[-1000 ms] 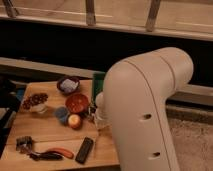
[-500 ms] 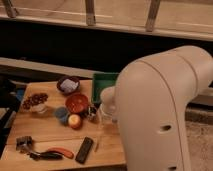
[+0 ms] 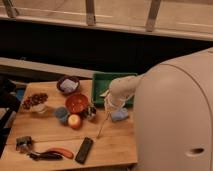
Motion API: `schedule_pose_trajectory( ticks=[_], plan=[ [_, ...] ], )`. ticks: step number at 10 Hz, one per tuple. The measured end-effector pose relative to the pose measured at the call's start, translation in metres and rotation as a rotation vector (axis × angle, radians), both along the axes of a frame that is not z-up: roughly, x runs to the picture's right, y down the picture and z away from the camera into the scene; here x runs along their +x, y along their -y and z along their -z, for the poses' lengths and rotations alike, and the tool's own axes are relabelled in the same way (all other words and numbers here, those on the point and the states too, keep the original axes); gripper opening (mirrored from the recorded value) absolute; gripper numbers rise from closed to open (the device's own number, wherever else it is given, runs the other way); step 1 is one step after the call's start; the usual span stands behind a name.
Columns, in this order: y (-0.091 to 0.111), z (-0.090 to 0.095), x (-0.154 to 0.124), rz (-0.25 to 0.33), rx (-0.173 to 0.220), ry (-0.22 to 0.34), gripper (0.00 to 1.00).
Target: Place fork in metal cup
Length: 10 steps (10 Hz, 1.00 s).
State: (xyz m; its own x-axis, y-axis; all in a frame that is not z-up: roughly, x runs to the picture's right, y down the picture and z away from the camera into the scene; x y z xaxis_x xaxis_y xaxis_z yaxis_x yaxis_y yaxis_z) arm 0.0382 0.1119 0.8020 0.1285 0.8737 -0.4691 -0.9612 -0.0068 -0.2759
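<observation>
My gripper (image 3: 107,106) hangs at the end of the white arm, over the table's right part, in front of the green tray (image 3: 100,80). It is shut on the top of the fork (image 3: 103,125), a thin silvery rod that slants down and to the left, with its lower tip near the table top. The metal cup (image 3: 90,113) stands upright just left of the gripper, in front of the red-orange bowl (image 3: 77,103). The fork is beside the cup, not in it.
On the wooden table (image 3: 50,135) are a small blue cup (image 3: 61,115), an orange fruit (image 3: 75,121), a purple bowl (image 3: 67,84), a bowl of nuts (image 3: 35,101), a black bar (image 3: 84,150), a red-handled tool (image 3: 55,153) and a blue sponge (image 3: 119,116). The arm's big white body (image 3: 175,120) fills the right side.
The white arm body has shifted to the right and more of the table shows. The gripper has moved right of the cup, and the fork now shows hanging below it.
</observation>
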Motion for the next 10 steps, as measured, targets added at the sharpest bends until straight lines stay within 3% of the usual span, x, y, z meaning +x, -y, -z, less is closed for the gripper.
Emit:
schedule_pose_trajectory(
  ticks=[5,8,10],
  plan=[
    [0.062,0.021,0.004,-0.017,0.094,-0.029,0.0],
    [0.109,0.043,-0.002,0.008,0.155,-0.052,0.0],
    [0.134,0.046,-0.012,0.032,0.195,-0.062,0.0]
  ],
)
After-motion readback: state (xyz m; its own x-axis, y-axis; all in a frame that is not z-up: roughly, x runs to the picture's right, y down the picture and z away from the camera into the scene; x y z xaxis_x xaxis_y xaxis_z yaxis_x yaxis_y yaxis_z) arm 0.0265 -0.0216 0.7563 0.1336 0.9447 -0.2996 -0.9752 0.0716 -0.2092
